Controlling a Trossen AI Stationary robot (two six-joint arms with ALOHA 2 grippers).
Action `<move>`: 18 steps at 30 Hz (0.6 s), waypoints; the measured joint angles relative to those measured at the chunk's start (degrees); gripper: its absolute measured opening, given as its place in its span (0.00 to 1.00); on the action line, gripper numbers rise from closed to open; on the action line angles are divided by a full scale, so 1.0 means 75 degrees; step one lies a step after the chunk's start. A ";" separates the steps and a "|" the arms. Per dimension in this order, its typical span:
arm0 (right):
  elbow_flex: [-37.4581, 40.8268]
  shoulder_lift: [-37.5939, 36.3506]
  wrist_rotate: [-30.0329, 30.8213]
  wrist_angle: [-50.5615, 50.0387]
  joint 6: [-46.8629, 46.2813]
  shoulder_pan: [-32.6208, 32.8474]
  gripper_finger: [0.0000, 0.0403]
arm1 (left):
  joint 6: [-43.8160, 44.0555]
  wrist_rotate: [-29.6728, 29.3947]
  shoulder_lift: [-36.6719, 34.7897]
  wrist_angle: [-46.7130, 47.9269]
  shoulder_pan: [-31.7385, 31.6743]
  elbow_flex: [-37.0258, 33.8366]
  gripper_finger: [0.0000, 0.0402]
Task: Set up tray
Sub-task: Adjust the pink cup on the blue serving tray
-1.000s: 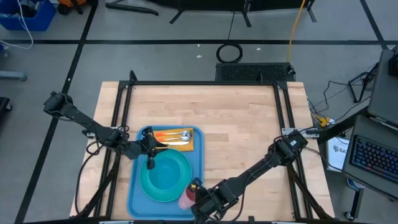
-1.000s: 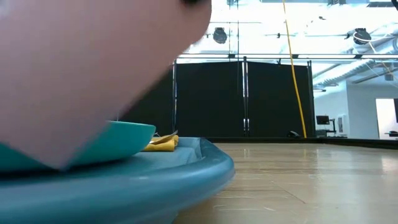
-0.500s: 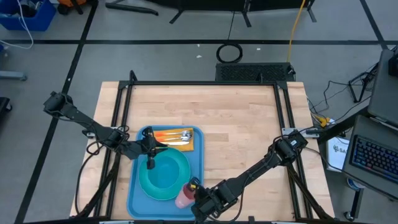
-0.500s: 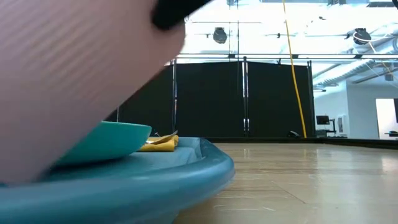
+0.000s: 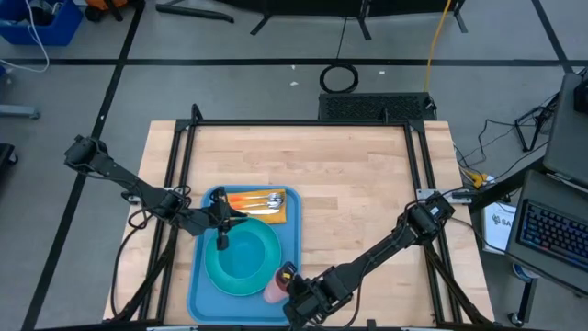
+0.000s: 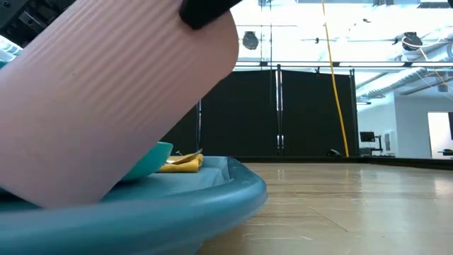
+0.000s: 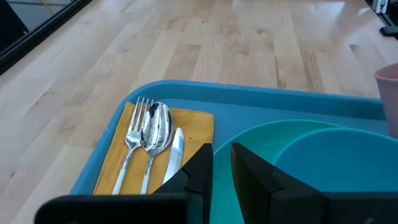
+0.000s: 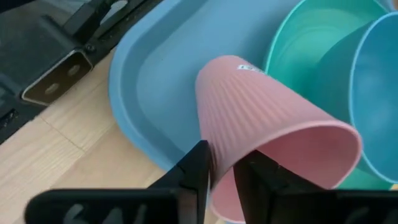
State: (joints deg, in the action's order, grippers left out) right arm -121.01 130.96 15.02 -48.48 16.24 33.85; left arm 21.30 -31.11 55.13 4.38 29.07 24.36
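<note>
The light-blue tray [image 5: 198,276] [image 6: 212,202] lies at the table's near left. On it rest a turquoise plate [image 5: 267,242] [image 8: 311,43] holding a small blue bowl [image 8: 380,81] [image 7: 336,162], and a yellow napkin [image 5: 292,208] [image 7: 194,124] with fork, spoon and knife [image 7: 155,127]. My right gripper [image 5: 287,276] [image 8: 222,155] is opening on a pink ribbed cup [image 5: 274,291] [image 6: 120,106] [image 8: 261,106] over the tray's near right corner. My left gripper [image 5: 223,241] [image 7: 221,148] hovers part open over the plate's far left edge, holding nothing. My right gripper straddles the cup's wall at its rim [image 8: 225,179], one finger inside the mouth and one outside. The fingers come slanting down from the table's near right. The cup is tilted, base pointing down toward the tray floor; whether the base touches the tray, I cannot tell.
Bare wooden table [image 5: 367,202] stretches right of and beyond the tray. Black frame rails [image 5: 418,165] run along the table's sides. A keyboard [image 5: 556,234] sits off the right edge.
The right gripper has shifted the pink cup slightly: in the low view it filled the near foreground steeply tipped, and is still tipped about as much. The left arm has kept still.
</note>
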 joint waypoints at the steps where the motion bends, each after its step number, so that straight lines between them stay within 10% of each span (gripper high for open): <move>1: 0.0000 -0.0020 0.0001 0.0041 -0.0002 0.0000 0.16 | 0.0000 -0.0001 0.0000 -0.0001 0.0000 0.0000 0.16; 18: -0.0012 -0.0041 -0.0008 0.0913 -0.0160 0.0055 0.29 | -0.0009 -0.0023 0.0000 0.0015 -0.0002 0.0000 0.16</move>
State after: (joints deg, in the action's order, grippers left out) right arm -121.10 130.65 14.95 -41.63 15.04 34.26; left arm 21.23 -31.29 55.13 4.49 29.06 24.36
